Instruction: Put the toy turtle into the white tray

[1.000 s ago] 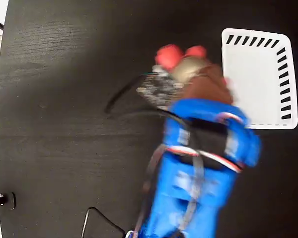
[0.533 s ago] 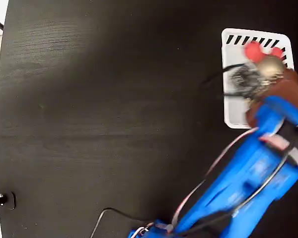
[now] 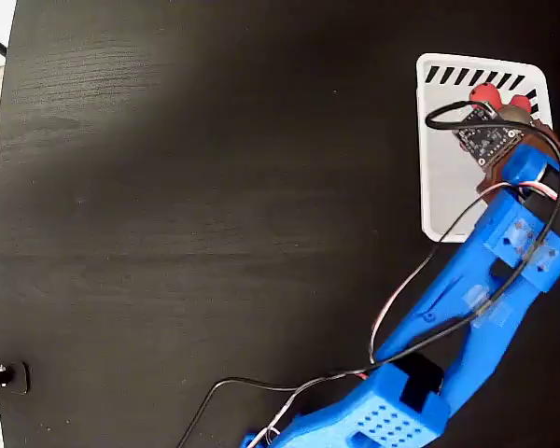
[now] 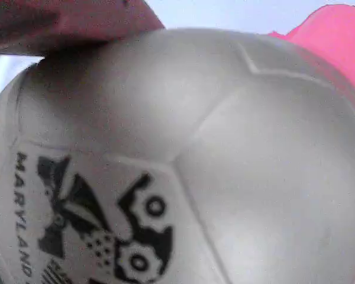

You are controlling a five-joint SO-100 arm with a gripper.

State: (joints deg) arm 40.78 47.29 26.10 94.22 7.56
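Observation:
The white tray (image 3: 443,168) lies at the right of the fixed view, dark slots along its top and right sides. My blue arm reaches up from the bottom, and its gripper (image 3: 502,114) is over the tray's upper right part. The toy turtle (image 3: 486,94) shows there only as two red bits and a piece of gold shell past the wrist's circuit board. Whether it touches the tray floor cannot be told. In the wrist view the turtle's (image 4: 183,165) pale gold shell with its black printed mark fills the frame. A brown finger (image 4: 65,23) presses on the shell's top left, and a red part sits at the top right.
The black table (image 3: 187,205) takes up the rest of the fixed view. Black and white cables (image 3: 289,387) trail from the arm's base at the bottom. A small black clamp (image 3: 5,377) sits at the table's left edge.
The arm has swung right from the table's middle, carrying the turtle, and now stretches out over the tray's upper right part.

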